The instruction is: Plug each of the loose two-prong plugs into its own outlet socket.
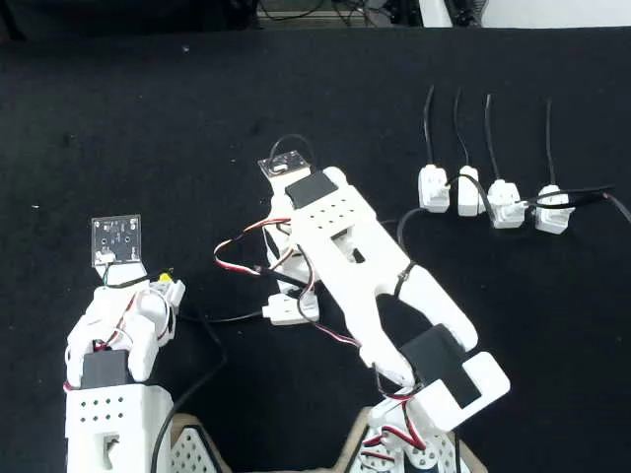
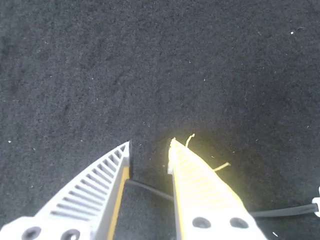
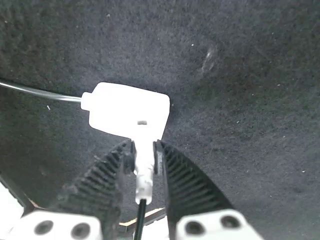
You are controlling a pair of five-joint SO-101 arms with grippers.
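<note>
Right gripper (image 3: 144,146) is clenched on the neck of the white plug (image 3: 127,111), the outlet sockets (image 1: 506,205) lying at 2 o'clock from it; left gripper (image 2: 150,145) gapes empty at 9 o'clock

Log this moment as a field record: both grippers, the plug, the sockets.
left gripper: jaws open, empty, over black cloth
right gripper: jaws shut on plug
plug: its end meets the white socket; cannot tell if it is fully seated
four white corded blocks: in a row on the cloth, apart from both grippers
</note>
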